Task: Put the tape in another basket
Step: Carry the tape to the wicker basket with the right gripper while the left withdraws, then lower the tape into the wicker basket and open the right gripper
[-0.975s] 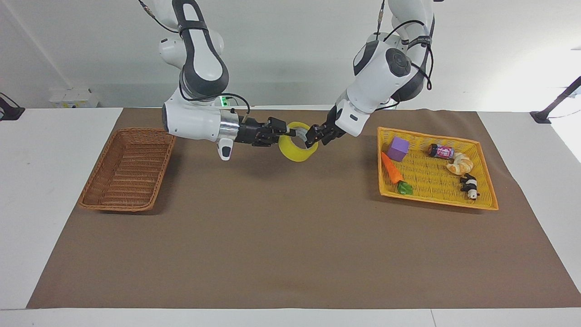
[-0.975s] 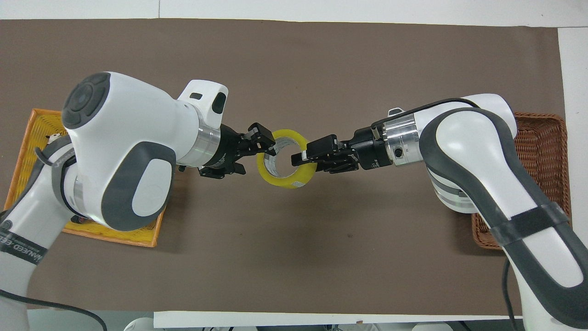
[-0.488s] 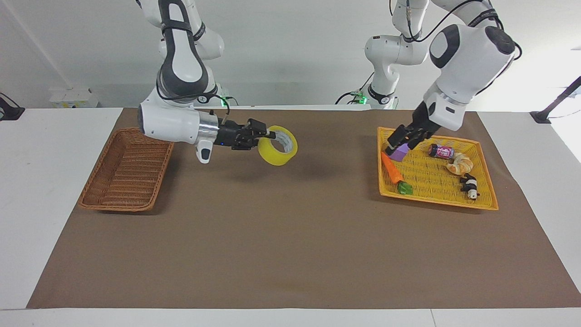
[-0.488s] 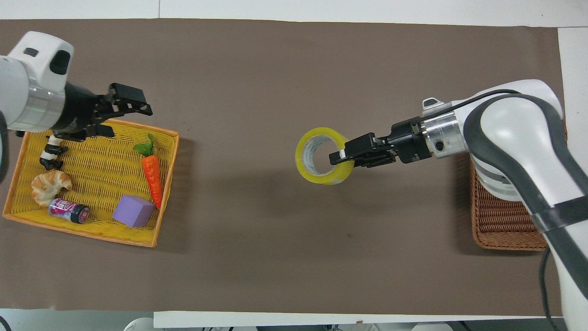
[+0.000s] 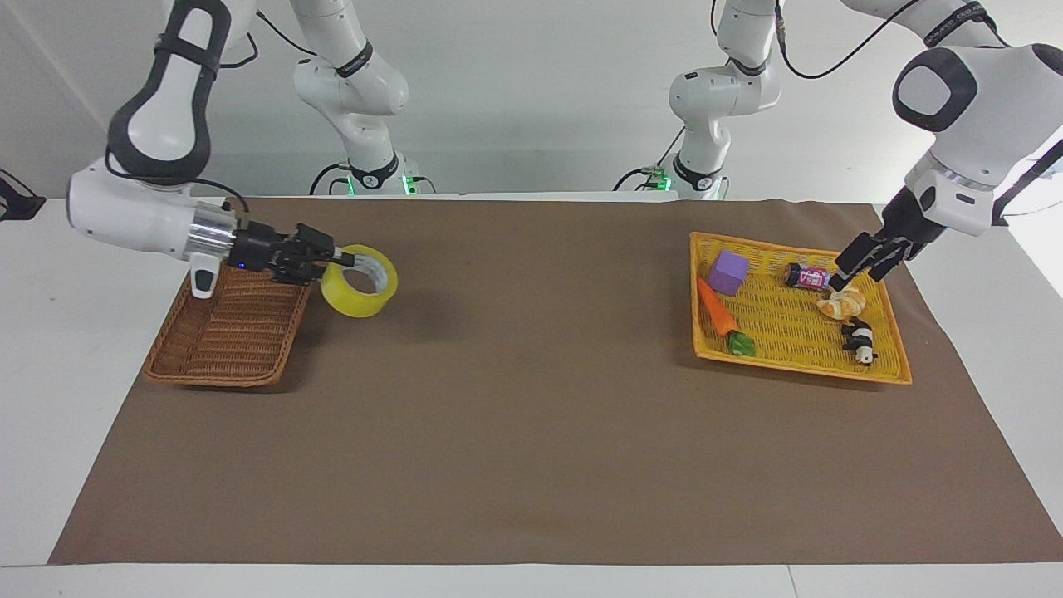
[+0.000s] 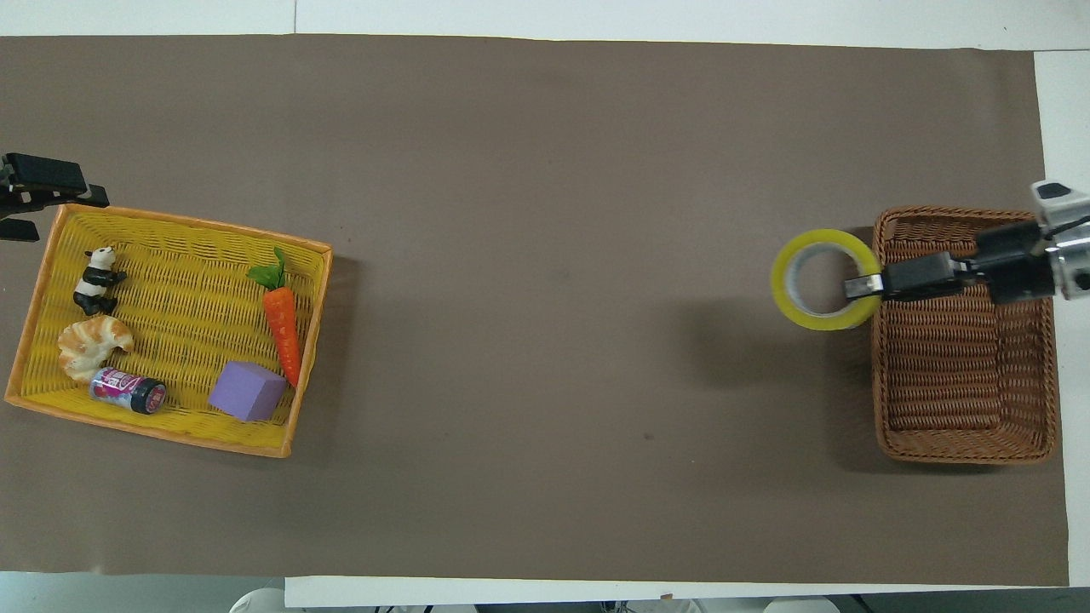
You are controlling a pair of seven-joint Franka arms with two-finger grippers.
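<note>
The right gripper (image 5: 339, 262) pinches the wall of the tape (image 5: 360, 281), one finger on each flat side, and carries the roll in the air just beside the rim of the wicker basket (image 5: 233, 311), over the brown mat at the right arm's end of the desk (image 5: 50, 332). The left gripper (image 5: 864, 259) hangs over the yellow basket (image 5: 797, 328), at the panda's end, its fingers spread and holding nothing.
</note>
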